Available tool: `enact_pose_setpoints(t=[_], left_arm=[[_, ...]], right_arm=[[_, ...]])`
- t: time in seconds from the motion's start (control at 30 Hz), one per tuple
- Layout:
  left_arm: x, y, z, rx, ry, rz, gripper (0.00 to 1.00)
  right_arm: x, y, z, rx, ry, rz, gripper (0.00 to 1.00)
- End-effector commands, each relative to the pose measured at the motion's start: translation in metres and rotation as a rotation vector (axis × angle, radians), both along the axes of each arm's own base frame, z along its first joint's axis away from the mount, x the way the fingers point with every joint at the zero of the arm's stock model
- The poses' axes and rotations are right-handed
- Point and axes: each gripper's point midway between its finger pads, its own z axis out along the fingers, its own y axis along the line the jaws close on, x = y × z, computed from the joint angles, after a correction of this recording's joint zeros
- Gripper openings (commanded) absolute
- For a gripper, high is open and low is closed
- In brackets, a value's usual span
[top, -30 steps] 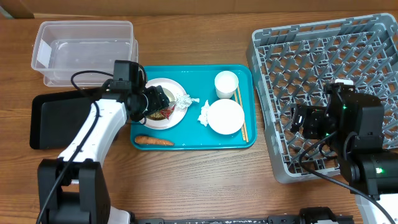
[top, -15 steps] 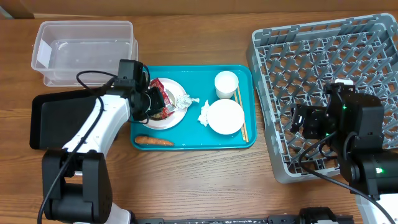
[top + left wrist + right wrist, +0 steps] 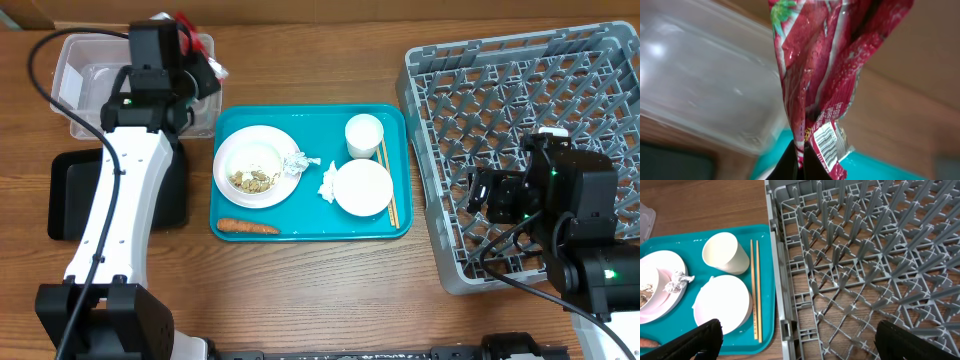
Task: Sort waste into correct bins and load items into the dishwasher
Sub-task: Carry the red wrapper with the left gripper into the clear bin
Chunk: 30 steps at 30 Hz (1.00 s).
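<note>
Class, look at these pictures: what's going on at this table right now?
The left gripper is shut on the red snack wrapper, holding it above the clear tub, near its edge. The right gripper is open and empty over the dish rack. On the teal tray lie the plate with food scraps, foil, tissue, carrot, bowl, cup and chopsticks.

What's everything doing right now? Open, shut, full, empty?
Left gripper: shut on red snack wrapper.
Right gripper: open, holding nothing.
Clear tub: no lid.
Dish rack: no dishes in view.
Cup: upright, empty.
Plate: holds food scraps.
</note>
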Motion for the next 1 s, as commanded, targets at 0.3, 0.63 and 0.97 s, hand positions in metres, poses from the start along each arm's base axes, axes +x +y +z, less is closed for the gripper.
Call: enact_pose_setpoints(t=[0.3, 0.63, 0.97], left_arm=[[0.027, 0.083, -0.060, 0.123, 0.070, 0.229, 0.25], [0.032, 0.024, -0.016, -0.006, 0.007, -0.032, 0.56], [-0.032, -0.111, -0.068, -0.018, 0.302, -0.475, 0.59]], right_arm=[[0.002, -0.002, 0.015, 0.001, -0.043, -0.010, 1.00], [0.001, -0.002, 0.014, 0.000, -0.035, -0.010, 1.00], [0.002, -0.002, 0.013, 0.000, -0.030, -0.010, 1.00]])
